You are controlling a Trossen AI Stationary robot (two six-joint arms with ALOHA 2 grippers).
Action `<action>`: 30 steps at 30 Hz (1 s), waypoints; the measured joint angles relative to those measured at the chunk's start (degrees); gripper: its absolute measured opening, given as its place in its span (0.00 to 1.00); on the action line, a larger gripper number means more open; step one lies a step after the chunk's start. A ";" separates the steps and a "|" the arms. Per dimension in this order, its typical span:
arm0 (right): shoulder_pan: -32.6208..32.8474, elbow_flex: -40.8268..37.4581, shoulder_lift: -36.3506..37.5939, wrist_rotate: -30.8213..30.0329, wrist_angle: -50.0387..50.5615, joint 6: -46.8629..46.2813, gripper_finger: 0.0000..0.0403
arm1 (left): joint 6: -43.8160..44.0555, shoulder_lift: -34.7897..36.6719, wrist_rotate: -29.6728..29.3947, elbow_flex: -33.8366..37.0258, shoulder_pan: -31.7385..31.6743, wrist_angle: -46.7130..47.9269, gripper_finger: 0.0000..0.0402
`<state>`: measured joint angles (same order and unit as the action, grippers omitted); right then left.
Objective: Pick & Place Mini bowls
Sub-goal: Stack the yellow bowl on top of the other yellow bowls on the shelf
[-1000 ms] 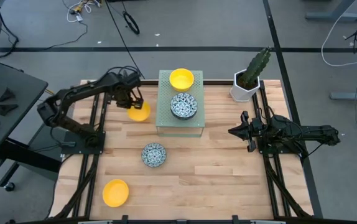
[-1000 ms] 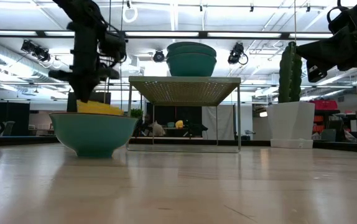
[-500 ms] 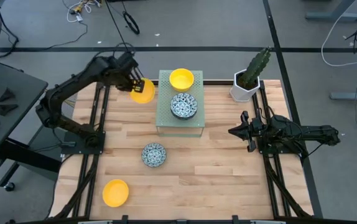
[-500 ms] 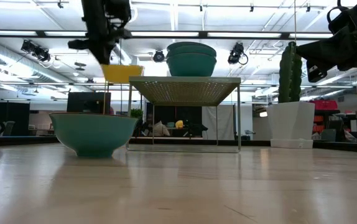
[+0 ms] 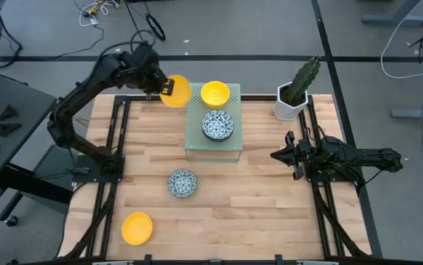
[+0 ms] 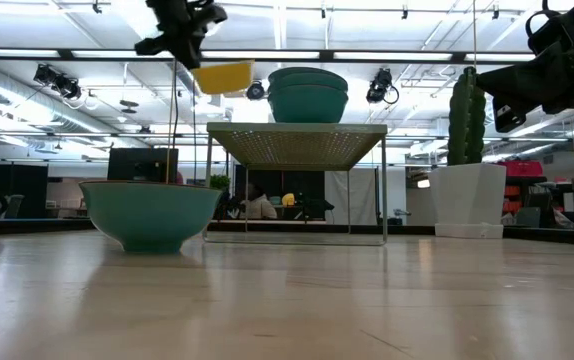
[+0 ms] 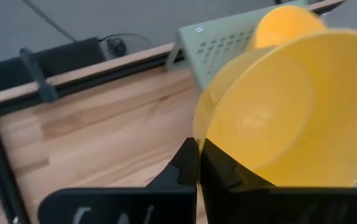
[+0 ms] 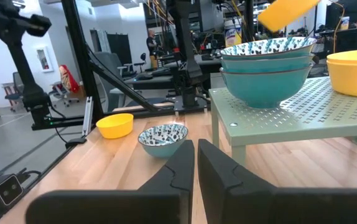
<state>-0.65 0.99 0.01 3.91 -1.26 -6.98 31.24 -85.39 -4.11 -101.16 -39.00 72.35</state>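
Observation:
My left gripper (image 5: 166,87) is shut on a plain yellow mini bowl (image 5: 177,91), held high beside the far left corner of the green perforated stand (image 5: 213,140). In the low view the bowl (image 6: 224,76) hangs above the level of the stand's top (image 6: 297,132). On the stand sit another yellow bowl (image 5: 215,93) and a stack of blue-patterned bowls (image 5: 217,125). One patterned bowl (image 5: 183,182) and one yellow bowl (image 5: 136,227) rest on the table. My right gripper (image 5: 274,155) waits shut at the table's right. My left gripper pinches the yellow bowl's rim (image 7: 204,134) between its two fingers, on the side nearest the wrist. The fingers slant down from the table's far left. The bowl is lifted clear and tilted, its hollow (image 7: 290,112) turned toward the wrist camera.
A white hexagonal pot with a cactus (image 5: 294,96) stands at the far right corner. Black rails (image 5: 116,140) run along both side edges of the wooden table. Bare wood lies between the stand and the near edge.
My left gripper has risen from low over the table beside the stand and gone toward the far edge and the stand's corner, staying shut. The yellow bowl has come up with it, from low over the table to above the stand's top, and has tipped further.

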 joint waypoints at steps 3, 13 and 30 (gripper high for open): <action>-0.01 0.00 0.00 0.01 0.00 0.01 0.07 | -0.88 -2.25 2.09 -4.06 -0.04 -0.06 0.01; -0.01 -0.01 0.00 0.01 0.00 0.02 0.07 | -2.60 -10.42 8.48 -15.41 -0.04 -0.18 0.01; 0.01 0.00 0.00 0.01 0.00 0.00 0.07 | -1.92 -21.52 20.67 -22.24 -0.61 -1.92 0.01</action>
<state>-0.64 0.99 0.01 3.92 -1.26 -6.98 29.32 -106.91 16.56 -123.40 -39.61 70.43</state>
